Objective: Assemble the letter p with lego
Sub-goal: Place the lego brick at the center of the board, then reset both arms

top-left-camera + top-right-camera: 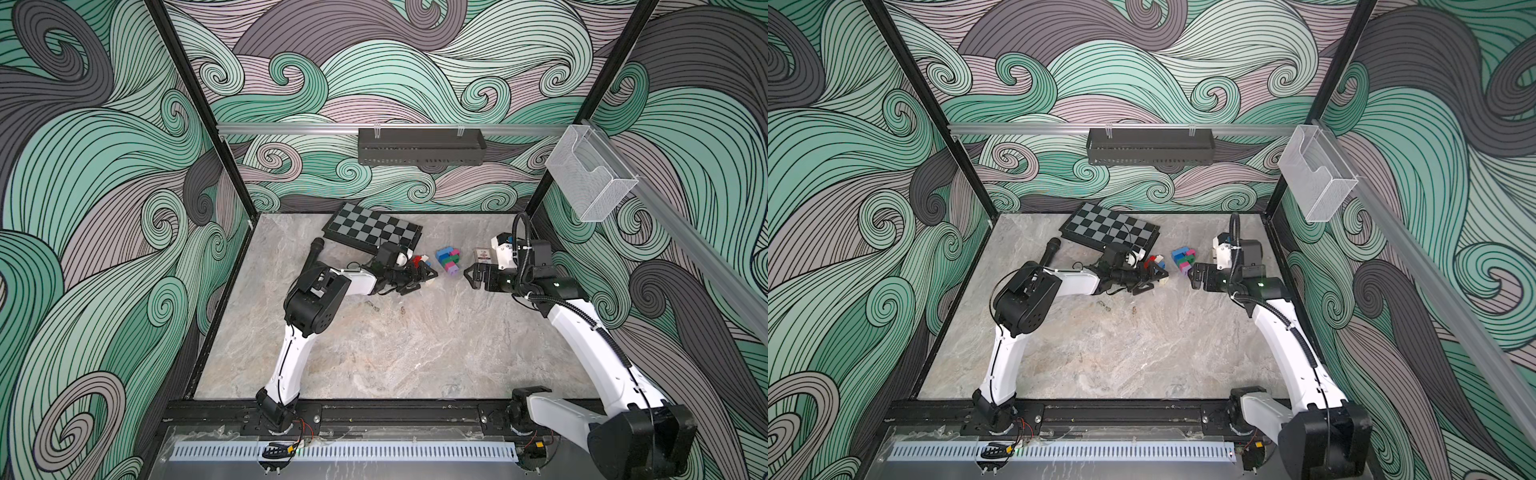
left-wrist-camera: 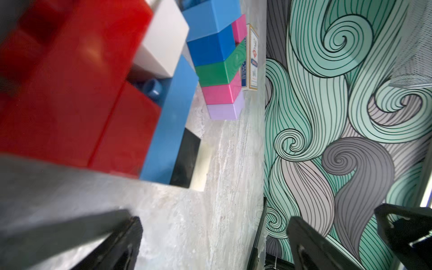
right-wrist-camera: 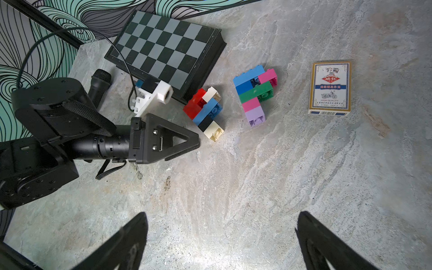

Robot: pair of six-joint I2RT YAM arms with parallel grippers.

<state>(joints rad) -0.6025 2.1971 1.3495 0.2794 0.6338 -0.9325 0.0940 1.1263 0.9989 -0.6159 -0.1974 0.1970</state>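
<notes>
The lego lies in two joined clumps on the marble table. One clump (image 3: 254, 93) is built of blue, pink, green and lilac bricks, and shows in both top views (image 1: 448, 261) (image 1: 1183, 259). The other clump (image 3: 205, 112) is red, cream, blue and black, and fills the near side of the left wrist view (image 2: 70, 81). My left gripper (image 1: 433, 275) (image 2: 215, 222) is open beside the red clump, with only bare table between its fingers. My right gripper (image 1: 467, 277) (image 3: 222, 217) is open and empty, high above the table, to the right of the blue-pink clump.
A folded checkered board (image 1: 370, 228) lies at the back of the table. A black microphone (image 1: 313, 253) lies to its left. A boxed deck of cards (image 3: 329, 88) lies to the right of the bricks. A black shelf (image 1: 419, 145) and a wire basket (image 1: 590, 178) hang on the walls.
</notes>
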